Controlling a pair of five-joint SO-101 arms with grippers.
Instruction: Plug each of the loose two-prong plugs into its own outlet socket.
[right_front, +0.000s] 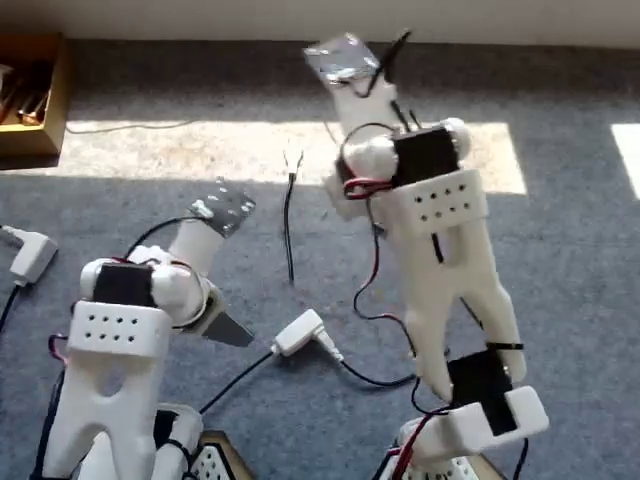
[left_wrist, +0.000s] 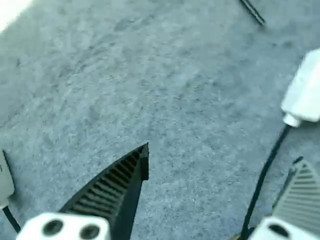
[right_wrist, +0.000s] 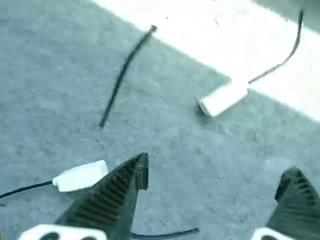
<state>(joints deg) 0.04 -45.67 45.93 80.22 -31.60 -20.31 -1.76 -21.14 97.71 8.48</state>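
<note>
While the left gripper (left_wrist: 215, 175) and right gripper (right_wrist: 212, 185) hang with jaws apart and empty, one plug (right_front: 300, 332) lies on the carpet (right_front: 560, 260) between the arms, a second plug (right_front: 30, 255) beyond the left arm (right_front: 115, 330), so nothing's plugged yet.

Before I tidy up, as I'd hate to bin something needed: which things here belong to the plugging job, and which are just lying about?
Job: centre white plug; left-edge white plug.
Lying about, it seems: loose black wire; wooden box.
</note>
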